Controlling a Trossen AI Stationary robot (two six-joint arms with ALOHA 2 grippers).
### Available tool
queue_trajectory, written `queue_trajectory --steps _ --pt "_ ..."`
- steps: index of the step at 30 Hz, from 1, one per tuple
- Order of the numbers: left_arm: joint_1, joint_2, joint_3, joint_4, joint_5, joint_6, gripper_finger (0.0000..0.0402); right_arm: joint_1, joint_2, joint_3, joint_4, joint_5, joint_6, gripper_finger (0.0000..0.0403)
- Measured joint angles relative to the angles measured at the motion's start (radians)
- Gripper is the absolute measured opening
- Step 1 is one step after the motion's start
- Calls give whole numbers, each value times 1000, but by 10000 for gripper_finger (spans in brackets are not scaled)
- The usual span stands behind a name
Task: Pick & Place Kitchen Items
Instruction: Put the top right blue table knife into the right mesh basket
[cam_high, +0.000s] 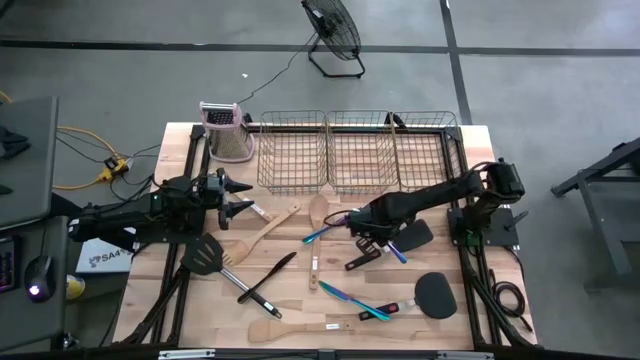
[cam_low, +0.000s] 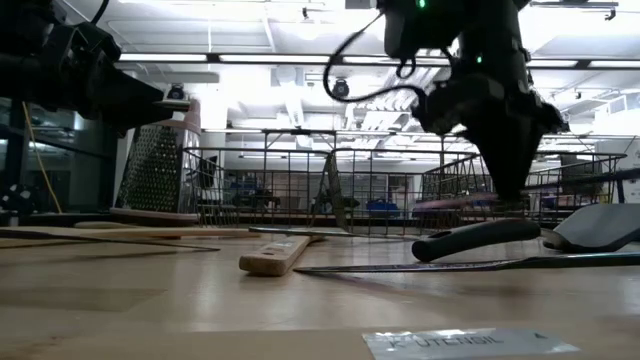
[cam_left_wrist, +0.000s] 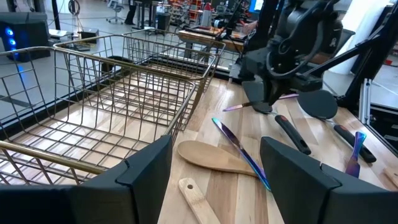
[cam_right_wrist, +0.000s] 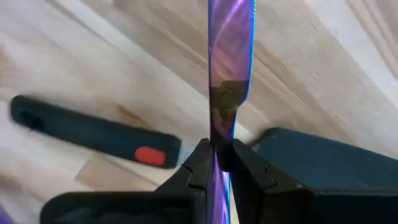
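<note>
Iridescent knife (cam_right_wrist: 229, 68), slim and glossy blue-purple, sits pinched between the right hand's (cam_right_wrist: 222, 163) dark fingers above the pale wood bench (cam_high: 300, 300); left hand (cam_left_wrist: 214, 168) gapes wide beside wire baskets (cam_high: 350, 150).

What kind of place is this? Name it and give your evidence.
Probably a robotics lab or workshop in an industrial hall: bare concrete floor with a floor fan, workbenches behind the table, and long ceiling lights overhead.

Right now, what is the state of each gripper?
Left gripper: open, holding nothing.
Right gripper: shut on an iridescent knife.
</note>
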Motion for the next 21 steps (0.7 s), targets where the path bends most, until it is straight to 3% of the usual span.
queue_trajectory --steps 11,21 --pt "0 0 0 0 0 0 241 11 -19 143 -136 90 -27 28" --pt "0 0 0 0 0 0 241 -17 -204 157 -258 260 35 28"
